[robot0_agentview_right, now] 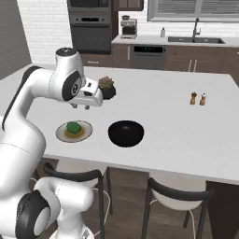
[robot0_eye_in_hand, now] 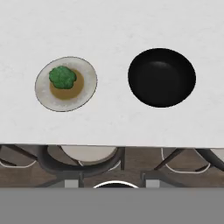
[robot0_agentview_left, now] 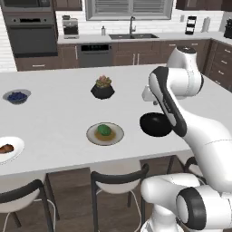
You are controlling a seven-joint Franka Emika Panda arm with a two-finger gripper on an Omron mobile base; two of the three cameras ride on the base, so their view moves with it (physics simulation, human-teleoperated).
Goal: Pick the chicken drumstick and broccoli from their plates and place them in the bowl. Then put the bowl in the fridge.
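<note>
1. Two plates sit on the white island counter [robot0_agentview_left: 68, 118]. The grey-rimmed plate [robot0_agentview_left: 105, 134] with the tan centre carries the broccoli [robot0_agentview_left: 104, 129], and the white plate [robot0_agentview_left: 10, 150], at about 9 o'clock from it in the left base view, is cut by the frame edge and holds the chicken drumstick [robot0_agentview_left: 6, 148].
2. I see the black bowl [robot0_agentview_right: 126, 133] empty, near the grey-rimmed plate and apart from it, at 3 o'clock from it in the hand view.
3. The gripper [robot0_agentview_right: 80, 107] hangs above the counter, over the gap between the plate and the black bowl. Its fingertips look like small stubs under the hand, and I cannot tell how far apart they stand or whether anything is between them.
4. Around the work area: a black faceted pot with a succulent [robot0_agentview_left: 103, 87] at 12 o'clock from the broccoli plate, a small grey bowl of blue berries [robot0_agentview_left: 17, 96] at about 10 o'clock, and two brown shakers [robot0_agentview_right: 198, 98] well off at 2 o'clock from the black bowl in the right base view.
5. Dark-framed stools [robot0_agentview_left: 118, 183] stand tucked under the near counter edge.
6. In the left base view my own arm covers the right part of the black bowl.
7. The drumstick shows only partly at the frame edge, so its full shape is hard to make out.
</note>
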